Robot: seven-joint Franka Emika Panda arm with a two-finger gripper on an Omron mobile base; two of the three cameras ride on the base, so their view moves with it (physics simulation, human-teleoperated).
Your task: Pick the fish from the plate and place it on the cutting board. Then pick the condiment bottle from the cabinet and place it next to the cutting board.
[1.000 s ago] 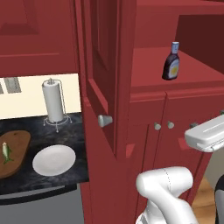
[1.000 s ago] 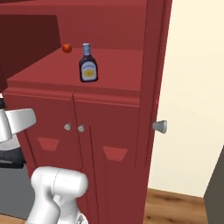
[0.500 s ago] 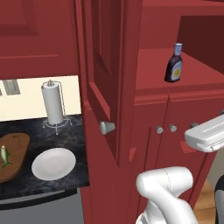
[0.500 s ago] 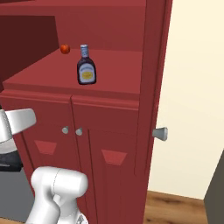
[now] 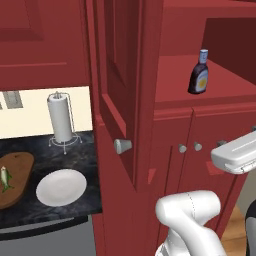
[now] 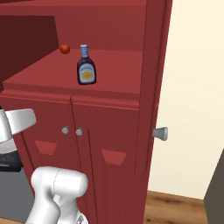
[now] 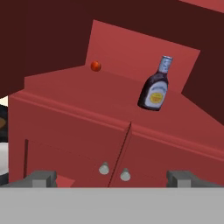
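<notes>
Since a second ago the base has barely moved, leaving the cabinet (image 5: 150, 75) and its upright bottle (image 5: 198, 73) almost unshifted in view. Left base view alone shows the fish (image 5: 4, 178) on the cutting board (image 5: 17, 175), near the empty plate (image 5: 61, 187) on dark counter (image 5: 85, 160). Gripper (image 7: 112, 178) spread wide, holding nothing, well short of the bottle.

The cabinet (image 5: 165, 125) is dark red all over, with round silver knobs (image 6: 72, 131), and the condiment bottle (image 5: 198, 73) in its recess is dark brown-purple with a pale blue cap and a yellow-white oval label; a small orange-red ball (image 6: 64, 49) sits far back on the same shelf. To the left, a brown wooden cutting board (image 5: 17, 177) carries a silvery-green fish (image 5: 4, 178), beside a plain white plate (image 5: 61, 187) on a dark speckled counter (image 5: 75, 155), with a white paper towel roll (image 5: 60, 119) against a cream wall.
</notes>
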